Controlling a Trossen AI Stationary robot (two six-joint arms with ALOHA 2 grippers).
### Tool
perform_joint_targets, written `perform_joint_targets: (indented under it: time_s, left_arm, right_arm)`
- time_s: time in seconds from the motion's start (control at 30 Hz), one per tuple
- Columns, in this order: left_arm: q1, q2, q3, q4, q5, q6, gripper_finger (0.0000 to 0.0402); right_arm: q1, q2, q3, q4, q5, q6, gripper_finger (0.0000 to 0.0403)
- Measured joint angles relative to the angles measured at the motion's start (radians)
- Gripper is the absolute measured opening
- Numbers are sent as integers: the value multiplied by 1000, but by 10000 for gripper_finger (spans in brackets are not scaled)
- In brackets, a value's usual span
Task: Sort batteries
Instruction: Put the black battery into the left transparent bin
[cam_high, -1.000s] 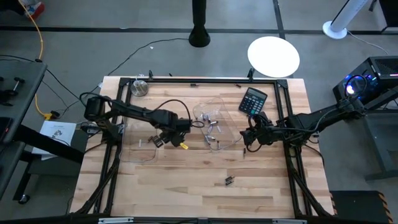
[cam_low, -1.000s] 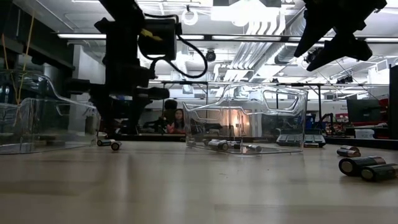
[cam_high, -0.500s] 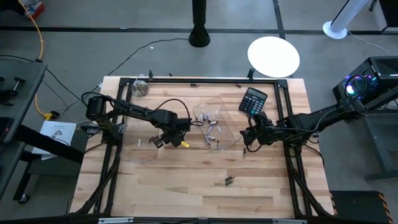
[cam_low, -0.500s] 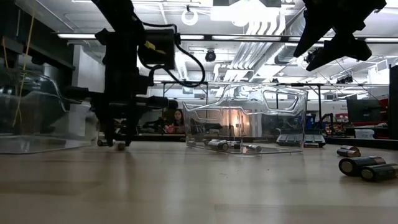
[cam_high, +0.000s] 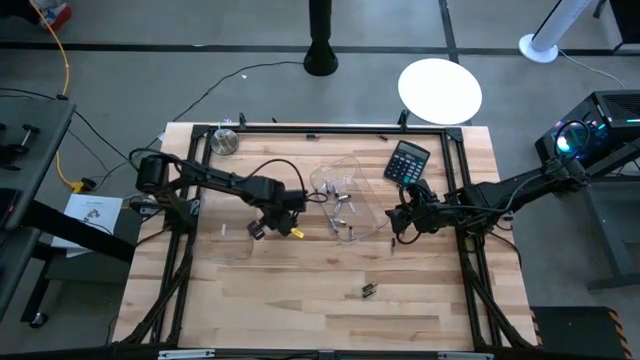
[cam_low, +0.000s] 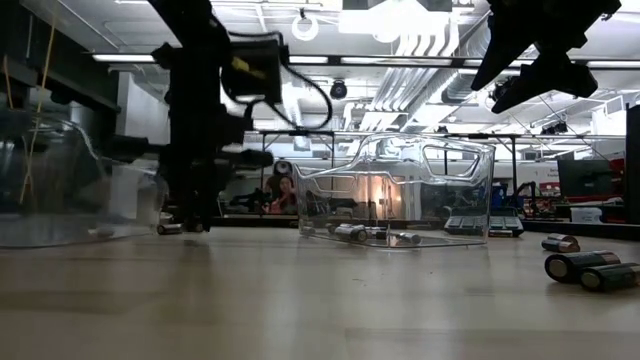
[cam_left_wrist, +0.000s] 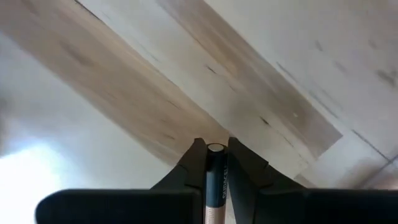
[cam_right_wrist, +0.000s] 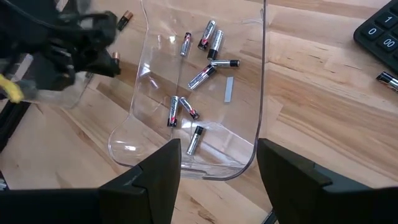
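Your left gripper (cam_left_wrist: 216, 163) pinches a dark cylindrical battery (cam_left_wrist: 216, 177) over pale grained wood. Your right gripper (cam_right_wrist: 217, 163) hangs part open above the clear tray (cam_right_wrist: 252, 118).

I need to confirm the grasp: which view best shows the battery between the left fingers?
The left wrist view: the battery stands clamped between both fingers, its end cap visible. In the high view the left gripper covers it; the low view shows only dark silhouette there.

Left end effector (cam_left_wrist: 216, 163) clamped; right end effector (cam_right_wrist: 217, 163) part open.
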Motion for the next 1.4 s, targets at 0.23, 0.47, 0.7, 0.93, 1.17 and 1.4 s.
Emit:
perform_joint_targets:
  time_s: [0.23, 0.47, 0.7, 0.93, 1.17, 1.4]
  left_arm:
    - [8, -125, 52, 13, 1, -86, 26]
    - [33, -388, 64, -59, -11, -437, 26]
    - [-33, -674, 2, -317, -129, -971, 26]
    - [-90, -756, -119, -391, -136, -1363, 65]
    - [19, -655, -30, -280, -235, -1395, 189]
    - [281, -334, 102, -170, -146, -1353, 207]
  right_arm:
    - [0, 0, 0, 0, 2, 0, 204]
    - [0, 0, 0, -1, 6, 0, 204]
    - [0, 0, 0, -1, 9, 0, 204]
    - [0, 0, 0, -2, 24, -5, 204]
    - [0, 0, 0, -2, 25, -7, 204]
    - [0, 0, 0, -2, 48, -8, 204]
